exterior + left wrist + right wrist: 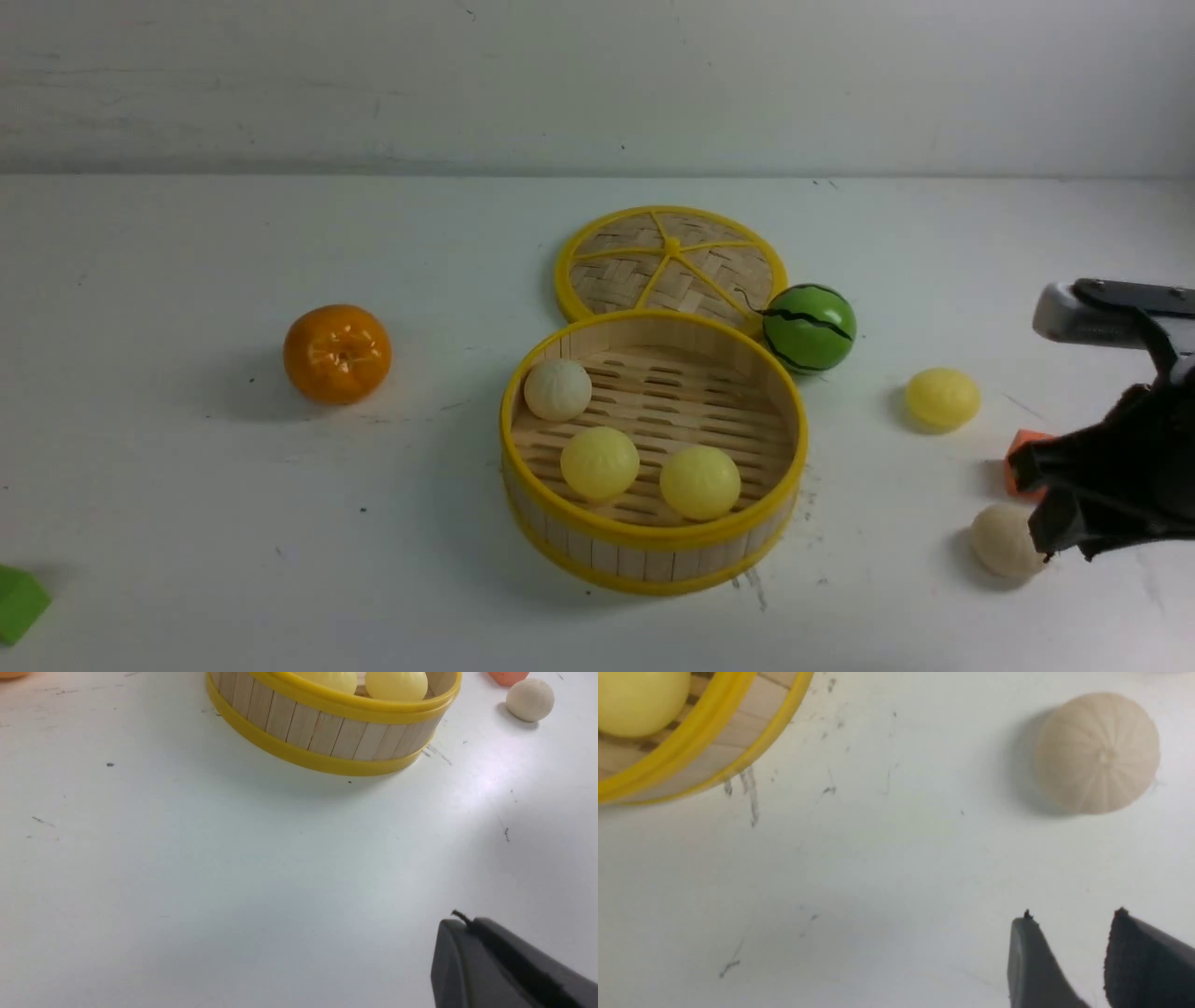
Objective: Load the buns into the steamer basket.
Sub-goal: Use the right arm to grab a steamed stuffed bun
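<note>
The steamer basket (644, 536) stands mid-table and holds one beige-white bun (557, 389) and two pale yellow buns (599, 462) (699, 482). A third yellow bun (943, 399) and a second beige-white bun (1001, 543) lie on the table to its right. My right gripper (1038, 509) hovers just right of that beige bun. In the right wrist view it (1073, 917) is open and empty, short of the bun (1098, 753). My left gripper (460, 921) is shut and empty over bare table, well short of the basket; it is out of the front view.
The flat woven lid (670, 266) lies behind the basket, with the green watermelon ball (808, 328) at its right. An orange tangerine (337, 354) sits at left. A small orange block (1020, 455) lies by my right gripper. A green block (19, 602) sits at the near left.
</note>
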`<state>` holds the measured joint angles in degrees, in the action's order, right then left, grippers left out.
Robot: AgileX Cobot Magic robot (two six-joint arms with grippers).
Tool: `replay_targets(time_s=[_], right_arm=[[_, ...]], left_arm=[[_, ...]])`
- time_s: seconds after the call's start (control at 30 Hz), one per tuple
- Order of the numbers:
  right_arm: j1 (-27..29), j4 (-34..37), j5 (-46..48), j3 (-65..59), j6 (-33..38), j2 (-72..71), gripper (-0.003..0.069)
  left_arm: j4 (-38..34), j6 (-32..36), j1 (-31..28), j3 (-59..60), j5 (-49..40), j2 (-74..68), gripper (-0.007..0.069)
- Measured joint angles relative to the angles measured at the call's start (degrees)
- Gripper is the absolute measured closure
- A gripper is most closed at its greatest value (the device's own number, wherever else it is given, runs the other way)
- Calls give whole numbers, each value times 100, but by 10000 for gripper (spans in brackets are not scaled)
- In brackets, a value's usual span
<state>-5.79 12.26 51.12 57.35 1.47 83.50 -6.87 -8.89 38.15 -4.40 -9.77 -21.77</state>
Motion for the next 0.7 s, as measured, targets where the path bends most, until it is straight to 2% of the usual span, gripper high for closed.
replay_targets(time_s=[0.27, 0.7], right_arm=[[5, -190, -159, 585, -147, 1238, 420], [357, -258, -550, 649, -265, 1523, 420]], left_arm=[[0, 0, 0, 0, 0, 0, 637], [0, 0, 0, 0, -4, 0, 627]])
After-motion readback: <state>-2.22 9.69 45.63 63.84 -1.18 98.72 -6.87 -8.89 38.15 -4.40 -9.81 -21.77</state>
